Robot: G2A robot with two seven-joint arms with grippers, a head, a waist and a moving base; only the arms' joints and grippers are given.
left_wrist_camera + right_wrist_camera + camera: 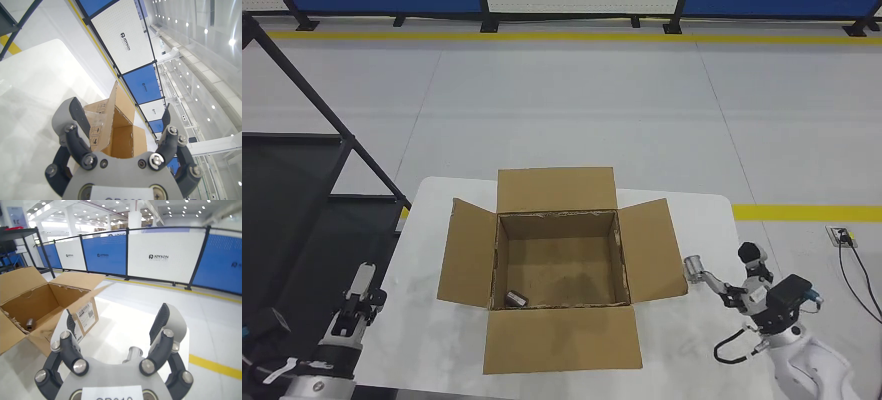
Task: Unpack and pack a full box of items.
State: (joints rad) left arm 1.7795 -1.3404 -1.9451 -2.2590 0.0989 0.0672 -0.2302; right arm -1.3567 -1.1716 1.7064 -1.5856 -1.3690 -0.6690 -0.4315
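One box (557, 270) of brown cardboard is sitting open in the middle of a white desk (697, 215), its four flaps folding outward, one toward each desk edge. Inside it, a small dark cylinder (516, 298) is lying on the box floor, in the corner nearest the robot on its left side. The left gripper (364, 287) is hovering at the desk's left edge, close to the near left corner and well apart from the box, with its fingers (78, 113) standing wide apart and gripping nothing. From that wrist, the box is showing a raised flap and printed handling marks on its side wall. The right gripper (724, 264) is hanging over the desk near the right edge, just beside the box's right flap, its fingers (160, 321) also spreading wide with nothing between the pads. From the right wrist, the cylinder is showing as a short hollow tube close to an inner wall. A small silver peg (134, 352) is showing low between the right fingers; it is lying on the desk. A blue and white fence (166, 256) is running across the floor beyond the desk's far edge, and a black rack (292, 220) is standing off the left edge.
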